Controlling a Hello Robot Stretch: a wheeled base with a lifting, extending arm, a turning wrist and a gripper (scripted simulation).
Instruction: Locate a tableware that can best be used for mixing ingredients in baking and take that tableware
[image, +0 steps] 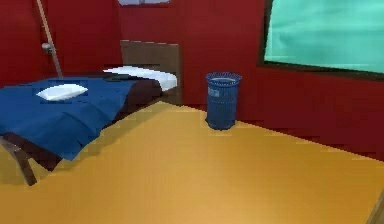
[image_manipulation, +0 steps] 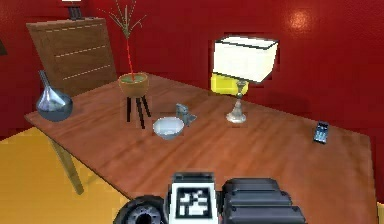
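The search part of the task looks done. A small, round, pale bowl (image_manipulation: 168, 126), the likeliest mixing vessel here, sits on the desk (image_manipulation: 270, 155) in the arm side view, just in front of a potted plant (image_manipulation: 134, 84) on a dark legged stand and just beside a small grey object (image_manipulation: 184, 113) too small to identify. Taking it is what remains: the bowl rests on the desk, well apart from the arm's parts at the bottom edge. There, a white square with black marks (image_manipulation: 196, 200) sits between dark rounded shapes, and the one on its left seems to be the gripper (image_manipulation: 142, 214). Its far end cannot be made out, so whether it holds anything cannot be told. The bowl looks smooth and shallow with a thin rim, probably ceramic or glass. The desk is polished reddish-brown wood with a slight sheen. On it also stand a bulbous blue-grey glass vase (image_manipulation: 54, 100) with a narrow neck, a lamp (image_manipulation: 240, 70) with a boxy, glowing white shade on a slim metal stem, and a small dark phone (image_manipulation: 320, 132) lying flat near the far right. The forward view shows a bed (image: 70, 115) with a soft blue cover and a cylindrical blue mesh bin (image: 223, 100) against the red wall.
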